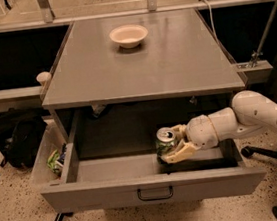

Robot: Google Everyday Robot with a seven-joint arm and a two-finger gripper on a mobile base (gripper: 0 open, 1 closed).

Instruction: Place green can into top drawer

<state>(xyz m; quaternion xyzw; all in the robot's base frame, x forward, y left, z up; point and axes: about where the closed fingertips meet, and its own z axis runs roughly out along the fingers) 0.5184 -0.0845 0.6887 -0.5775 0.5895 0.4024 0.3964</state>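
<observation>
Grey table [173, 63] above and behind gripper, pale bowl [129, 35] far back on it. Top drawer [153, 189] pulled open, directly under gripper; only can and gripper seen inside. White arm [260, 115] enters from right. Translucent bin [45, 154] well left of gripper, green litter inside. Gripper [170, 146] low in drawer, right half, fingers clasped around green can [165, 139]. Can upright, long axis vertical, silver top up, base near drawer floor; contact unclear. Likely next: let go straight down.

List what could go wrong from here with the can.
1. The claw grips the green can inside the open top drawer. Whether the can touches the drawer floor is unclear, and if released above it, it may tip and roll.
2. The claw sits well below and forward of the tabletop edge, so withdrawing up and back toward the table may strike it.
</observation>
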